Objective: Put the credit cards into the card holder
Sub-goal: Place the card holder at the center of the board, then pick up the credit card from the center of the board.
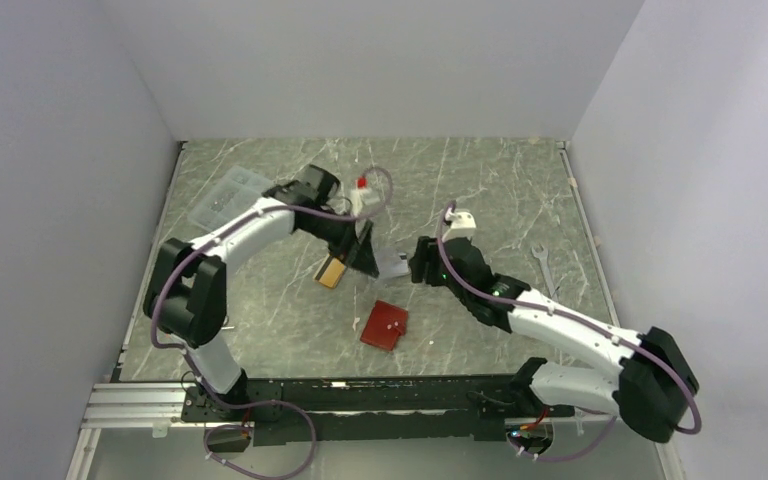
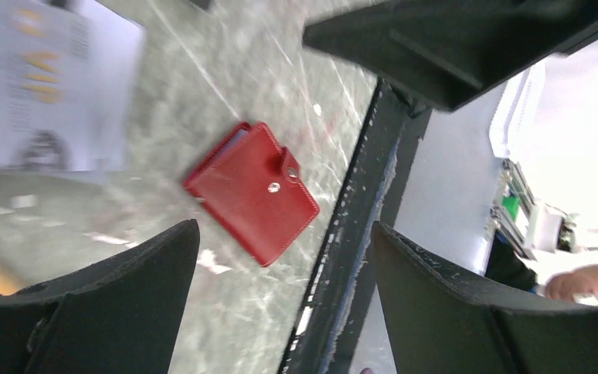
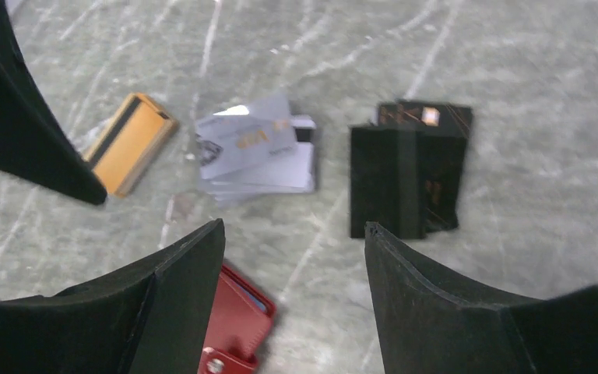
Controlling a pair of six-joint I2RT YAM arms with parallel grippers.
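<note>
The card holder (image 1: 385, 325), a red leather wallet, lies folded with its snap tab unfastened (image 2: 253, 191) on the marble table, near the front edge. Gold-orange credit cards (image 1: 332, 272) with a dark stripe lie stacked (image 3: 128, 142), with a loose pile of silver-white credit cards (image 3: 257, 152) beside them. My left gripper (image 1: 368, 262) hangs open over this spot, nothing between its fingers (image 2: 284, 227). My right gripper (image 1: 415, 268) is also open and empty (image 3: 293, 227), just right of the silver cards, with the card holder (image 3: 237, 327) by its left finger.
A small black rectangle (image 3: 409, 167) lies right of the silver cards. A clear plastic tray (image 1: 228, 197) sits at the back left and a wrench (image 1: 543, 262) at the right. The table's front rail (image 2: 350, 234) runs close to the card holder.
</note>
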